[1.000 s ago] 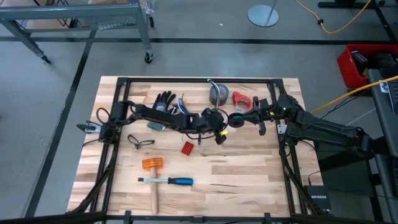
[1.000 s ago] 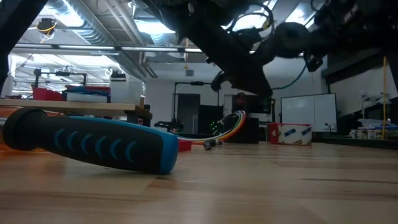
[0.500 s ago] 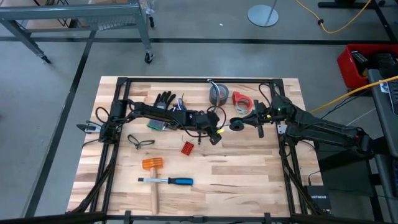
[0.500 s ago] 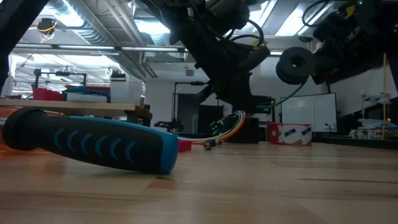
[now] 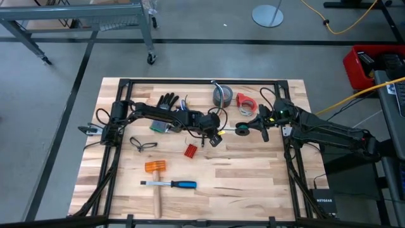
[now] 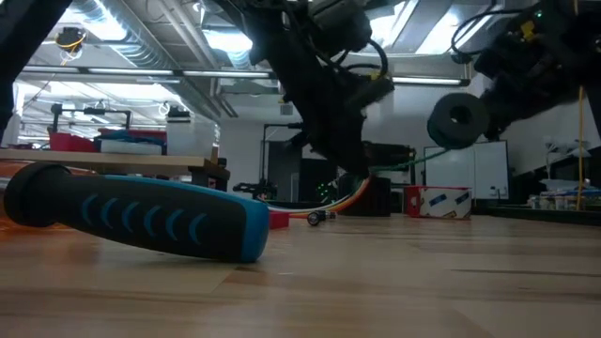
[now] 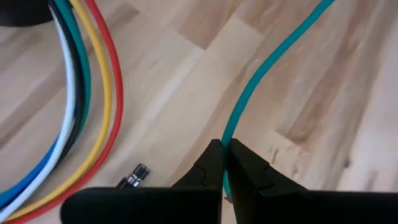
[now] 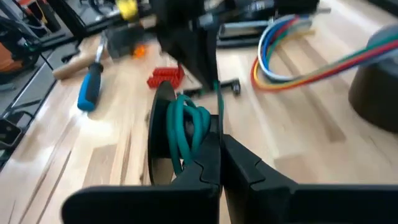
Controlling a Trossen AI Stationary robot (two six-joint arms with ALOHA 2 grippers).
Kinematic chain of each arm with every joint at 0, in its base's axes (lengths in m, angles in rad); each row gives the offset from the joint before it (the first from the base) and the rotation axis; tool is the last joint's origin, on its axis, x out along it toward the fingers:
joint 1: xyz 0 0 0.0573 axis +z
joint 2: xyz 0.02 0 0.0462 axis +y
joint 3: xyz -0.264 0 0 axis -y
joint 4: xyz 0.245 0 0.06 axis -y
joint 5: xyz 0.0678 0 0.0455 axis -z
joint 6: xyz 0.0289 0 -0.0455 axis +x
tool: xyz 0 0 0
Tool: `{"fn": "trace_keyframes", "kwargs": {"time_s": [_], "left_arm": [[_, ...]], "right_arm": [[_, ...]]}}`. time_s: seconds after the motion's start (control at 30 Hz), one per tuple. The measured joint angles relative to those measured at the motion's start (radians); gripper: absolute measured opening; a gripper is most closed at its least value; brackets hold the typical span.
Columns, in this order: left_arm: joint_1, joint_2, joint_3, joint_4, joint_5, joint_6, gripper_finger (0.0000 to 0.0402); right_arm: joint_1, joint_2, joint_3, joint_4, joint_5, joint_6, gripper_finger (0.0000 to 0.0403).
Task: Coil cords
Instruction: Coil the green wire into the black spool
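A green cord [image 7: 273, 56] runs between my two grippers above the middle of the table. My left gripper [image 5: 213, 137] is shut on it. My right gripper [image 5: 248, 128] is shut on a black spool [image 8: 163, 124] with green cord wound on it [image 8: 189, 127]; the spool also shows in the low view [image 6: 458, 118]. A bundle of red, yellow, green, black, white and blue wires [image 7: 81, 93] curves on the table beside my left gripper. A thin black cord [image 5: 143, 144] lies looped at the table's left. My left gripper pinches the green cord [image 7: 229, 134] between its two fingertips, coming from above and slanting down. The cord runs on from the fingers toward the spool, clear of the table. My right gripper pinches the black spool at its disc [image 8: 208, 146] between the two fingers. The spool stands on edge, lifted clear of the table, with the green coil on the side toward my left gripper.
A black glove [image 5: 168, 101], a grey tape roll [image 5: 222, 96] and a red tape ring [image 5: 245, 101] lie at the far side. A red part [image 5: 191, 150], a hammer [image 5: 155, 177] and a blue-handled screwdriver [image 5: 171, 184] lie nearer. A small metal plug [image 7: 134, 177] lies by the bundle.
My left gripper has gone toward the table's left edge, still shut on the green cord. My right gripper has gone a little toward the near edge and down with the spool. The stretch of green cord between them has grown longer.
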Motion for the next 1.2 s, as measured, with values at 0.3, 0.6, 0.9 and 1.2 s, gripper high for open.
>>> {"fn": "trace_keyframes", "kwargs": {"time_s": [0.3, 0.6, 0.9, 1.2], "left_arm": [[0.041, -0.085, 0.0, 0.035, 0.017, -0.012, 0.0], [0.072, -0.093, 0.0, 0.283, 0.093, -0.036, 0.0], [0.069, -0.078, 0.0, 0.454, 0.09, -0.089, 0.0], [0.057, -0.062, 0.0, 0.559, 0.075, -0.102, 0.0]], "right_arm": [[0.0, 0.001, 0.0, -0.07, 0.054, -0.025, 0.0003], [0.001, 0.003, 0.0, -0.088, 0.164, -0.026, 0.0002], [0.001, 0.003, 0.0, -0.025, 0.267, 0.064, 0.0002], [0.001, 0.083, 0.0, 0.114, 0.287, 0.136, 0.0002]]}}
